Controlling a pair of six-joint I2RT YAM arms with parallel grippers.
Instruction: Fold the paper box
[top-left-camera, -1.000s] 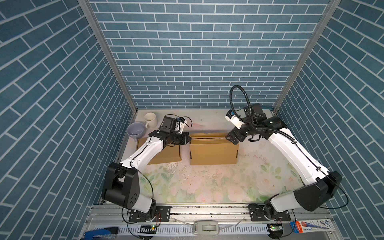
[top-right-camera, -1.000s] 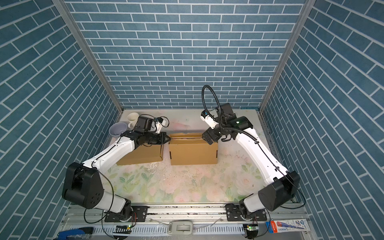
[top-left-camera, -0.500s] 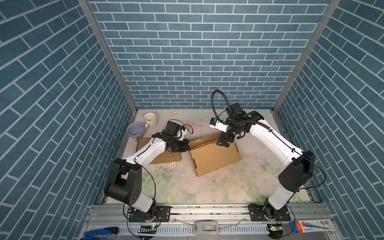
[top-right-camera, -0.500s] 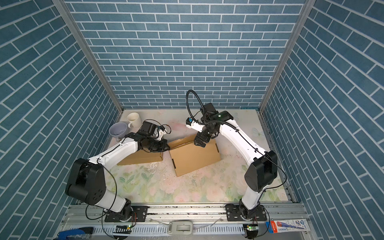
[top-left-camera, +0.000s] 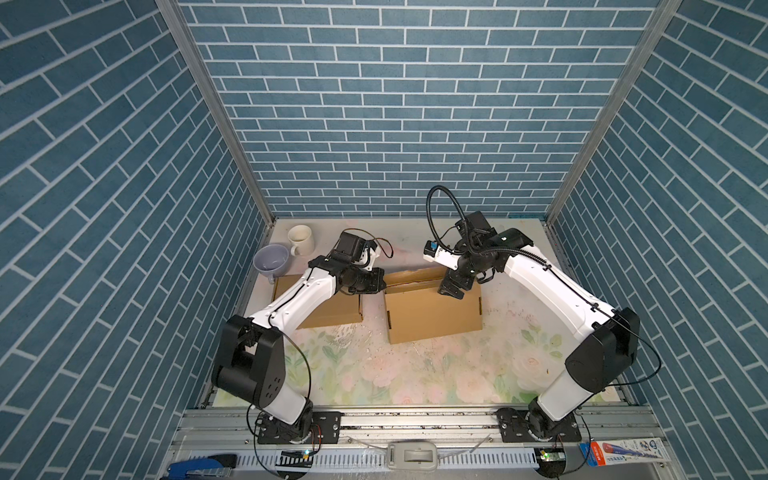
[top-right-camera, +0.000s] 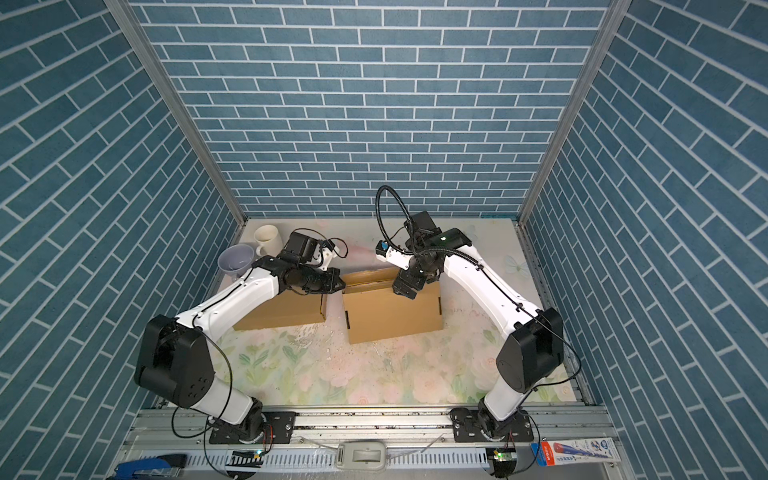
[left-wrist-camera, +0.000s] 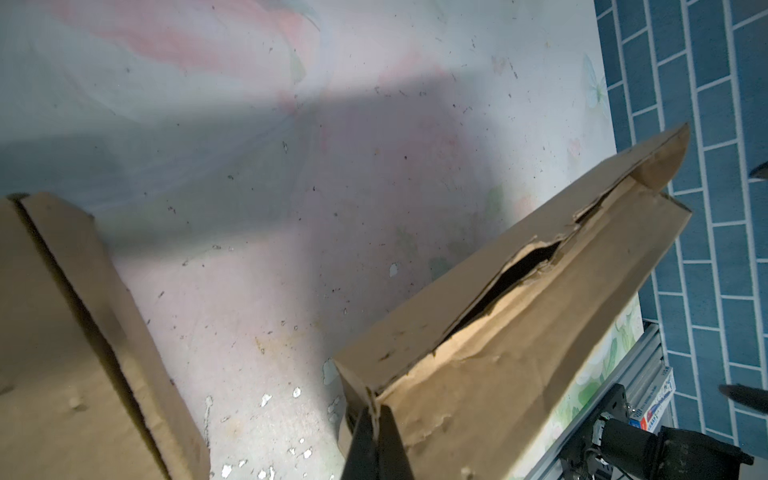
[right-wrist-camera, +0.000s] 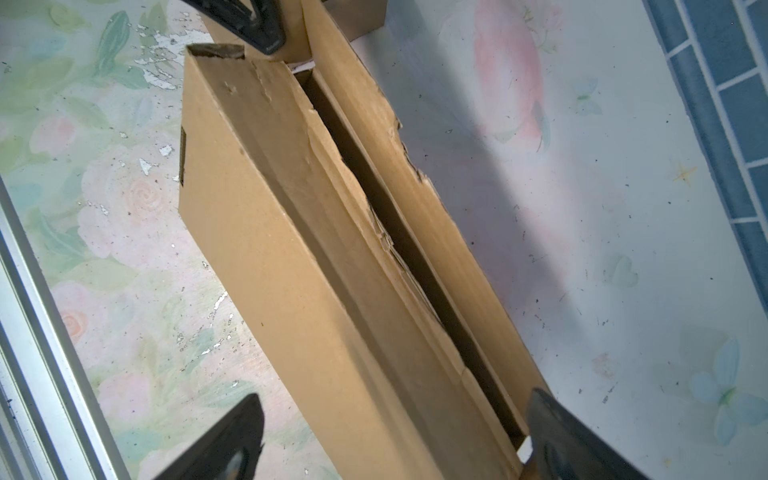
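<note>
Brown paper box (top-left-camera: 434, 316); torn top seam agape

Matt cardboard paper box (top-left-camera: 432, 318) with rough torn edges on a smooth, flaking tabletop (top-left-camera: 415, 374).

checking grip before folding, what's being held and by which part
Left fingers pinch the box by a top corner; right fingers open astride its other end, holding nothing.

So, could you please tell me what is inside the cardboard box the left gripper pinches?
The cardboard box shows, through its top gap, only a dark interior and torn flap edges, no contents. Its flaps cover the rest, so emptiness cannot be confirmed.
</note>
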